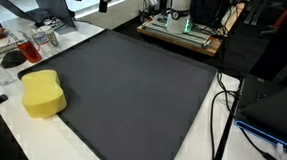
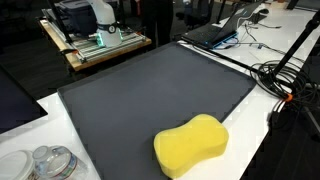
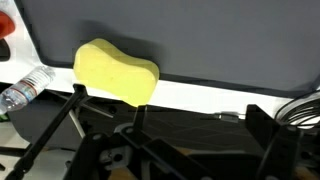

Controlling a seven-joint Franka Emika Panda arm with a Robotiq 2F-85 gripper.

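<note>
A yellow sponge (image 1: pixel 42 93) lies at the edge of a dark grey mat (image 1: pixel 133 89) on a white table; both also show in an exterior view, the sponge (image 2: pixel 191 146) and the mat (image 2: pixel 150 90). In the wrist view the sponge (image 3: pixel 116 72) lies on the mat's near edge (image 3: pixel 220 50). My gripper (image 3: pixel 198 118) shows only as dark finger shapes wide apart at the bottom of the wrist view, open and empty, well back from the sponge. In an exterior view the gripper (image 1: pixel 105 2) hangs high beyond the mat's far side.
A clear plastic bottle (image 3: pixel 22 90) lies beside the sponge off the mat. Containers stand at the table corner. A wooden cart with equipment (image 1: pixel 182 30) stands behind the mat. Black cables (image 1: pixel 221 115) and laptops (image 2: pixel 215 32) lie along one side.
</note>
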